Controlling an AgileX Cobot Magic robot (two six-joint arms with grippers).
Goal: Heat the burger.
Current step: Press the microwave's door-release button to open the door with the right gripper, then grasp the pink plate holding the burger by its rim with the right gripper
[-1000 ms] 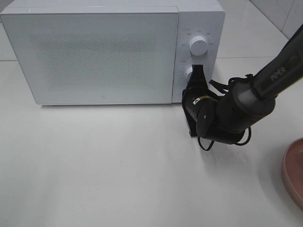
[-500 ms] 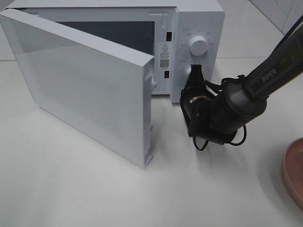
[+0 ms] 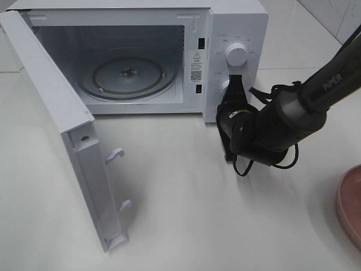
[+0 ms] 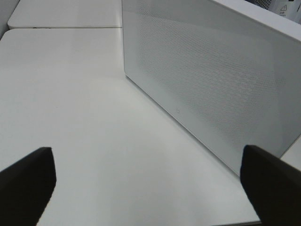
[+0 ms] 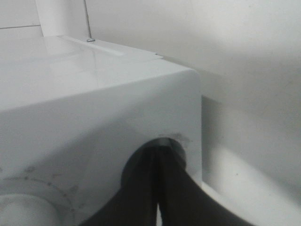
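The door point(image 3: 90, 169) was judged opened; the right gripper point(image 3: 234, 83) was pressed together at the lower knob point(image 3: 224, 86). Next, the four-o'clock plate point(image 3: 351, 206) was to be fetched.

We see a white box-shaped microwave oven point(image 3: 225, 31) on the white counter point(image 3: 186, 197). Its door point(image 3: 84, 164) stands wide open, showing a round glass turntable point(image 3: 127, 76).
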